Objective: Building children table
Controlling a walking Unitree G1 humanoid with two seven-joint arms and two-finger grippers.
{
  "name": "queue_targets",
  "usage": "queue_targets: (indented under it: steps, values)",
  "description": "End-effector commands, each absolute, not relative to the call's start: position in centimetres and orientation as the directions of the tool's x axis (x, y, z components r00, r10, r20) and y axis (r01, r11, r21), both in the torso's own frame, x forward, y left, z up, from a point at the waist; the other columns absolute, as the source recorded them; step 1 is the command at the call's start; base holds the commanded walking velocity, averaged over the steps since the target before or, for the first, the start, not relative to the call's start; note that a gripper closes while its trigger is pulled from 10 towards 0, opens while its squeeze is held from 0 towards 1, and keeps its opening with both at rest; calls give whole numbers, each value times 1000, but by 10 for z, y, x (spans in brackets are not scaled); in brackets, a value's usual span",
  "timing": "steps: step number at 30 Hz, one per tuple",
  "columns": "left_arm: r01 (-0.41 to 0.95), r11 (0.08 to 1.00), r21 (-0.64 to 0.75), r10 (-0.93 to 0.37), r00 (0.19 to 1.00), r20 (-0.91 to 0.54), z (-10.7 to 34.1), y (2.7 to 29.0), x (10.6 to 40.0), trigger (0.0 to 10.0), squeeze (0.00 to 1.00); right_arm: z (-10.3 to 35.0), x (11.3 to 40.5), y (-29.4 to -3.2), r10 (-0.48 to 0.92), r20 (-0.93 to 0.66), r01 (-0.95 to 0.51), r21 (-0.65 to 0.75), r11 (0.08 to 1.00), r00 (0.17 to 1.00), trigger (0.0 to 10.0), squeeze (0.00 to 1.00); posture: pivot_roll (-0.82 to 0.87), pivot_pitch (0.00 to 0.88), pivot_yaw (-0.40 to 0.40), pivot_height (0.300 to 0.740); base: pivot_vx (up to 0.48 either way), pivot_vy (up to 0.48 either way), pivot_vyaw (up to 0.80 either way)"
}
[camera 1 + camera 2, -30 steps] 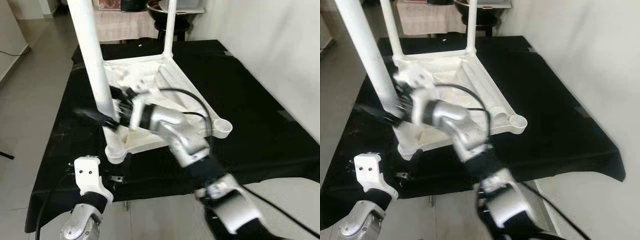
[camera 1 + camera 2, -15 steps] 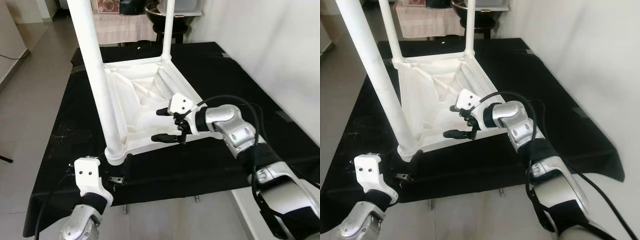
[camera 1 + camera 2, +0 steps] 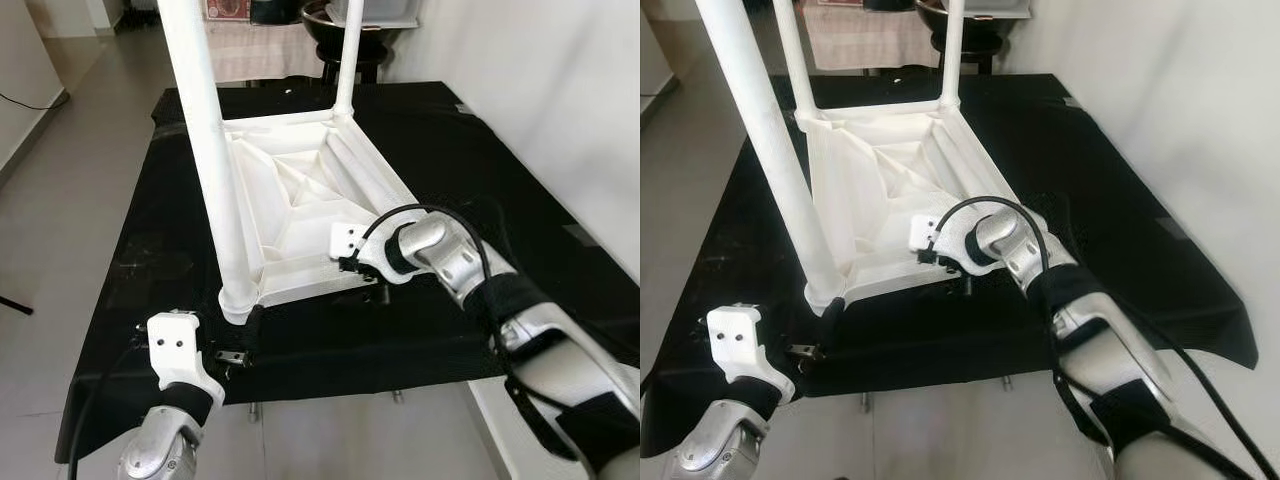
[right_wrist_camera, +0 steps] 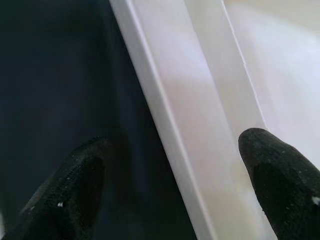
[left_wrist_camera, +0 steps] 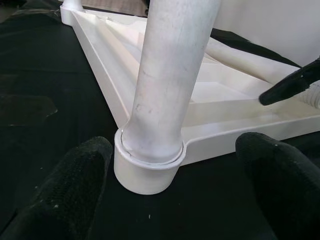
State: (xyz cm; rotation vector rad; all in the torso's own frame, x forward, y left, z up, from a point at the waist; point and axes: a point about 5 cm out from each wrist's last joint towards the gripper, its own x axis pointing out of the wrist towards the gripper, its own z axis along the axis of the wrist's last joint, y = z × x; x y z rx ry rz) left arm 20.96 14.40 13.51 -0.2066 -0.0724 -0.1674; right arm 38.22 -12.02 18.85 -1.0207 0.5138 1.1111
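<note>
Right wrist view: our right gripper [image 4: 170, 190] straddles, fingers spread, the upturned table [image 3: 300, 190] rim on the black cloth [image 3: 500, 180]; we judge closing to steady it comes next.

A low platform covered by a black cloth [image 3: 500, 180] carries the work, standing on a pale tiled floor [image 3: 70, 170]. Directly on the cloth lies a white children's table [image 3: 310, 190], turned upside down with its top flat against the fabric and its white legs [image 3: 215, 170] standing upward from the corners.
</note>
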Motion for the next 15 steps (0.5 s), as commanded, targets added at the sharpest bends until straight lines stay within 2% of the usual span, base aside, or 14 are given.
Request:
queue_targets:
  steps: [1,2,3,4,5,6,7,15]
  values:
    - [170,965,-198,-157,985,78,132,145,209,10000,0,183,383,-124,435,-806,-909,-410,79,401,10000,0,70,82,-65,740,0,0,0]
    - [170,965,-199,-157,984,79,132,144,209,10000,0,178,385,-129,370,-828,-903,-421,88,423,9922,0,70,82,-65,740,0,0,0]
    - [170,965,-200,-157,984,79,133,144,209,10000,0,176,386,-132,328,-838,-898,-430,93,435,7961,0,60,83,-66,740,0,0,0]
    - [170,965,-201,-157,984,80,133,144,209,10000,0,173,386,-135,292,-847,-895,-435,101,445,7961,0,60,83,-66,740,0,0,0]
    - [170,964,-202,-157,984,80,133,144,209,10000,0,170,386,-136,272,-852,-894,-434,112,448,2471,0,59,85,-66,740,0,0,0]
    - [170,964,-202,-157,984,80,133,144,209,10000,0,170,386,-136,272,-852,-894,-434,112,448,2471,0,59,85,-66,740,0,0,0]
    - [170,964,-203,-157,984,80,133,144,209,10000,0,169,386,-136,267,-853,-894,-432,122,448,0,0,59,85,-66,740,0,0,0]
    - [169,964,-203,-156,984,81,133,145,210,10000,0,170,388,-138,247,-860,-895,-418,158,446,0,0,52,83,-65,740,0,0,0]
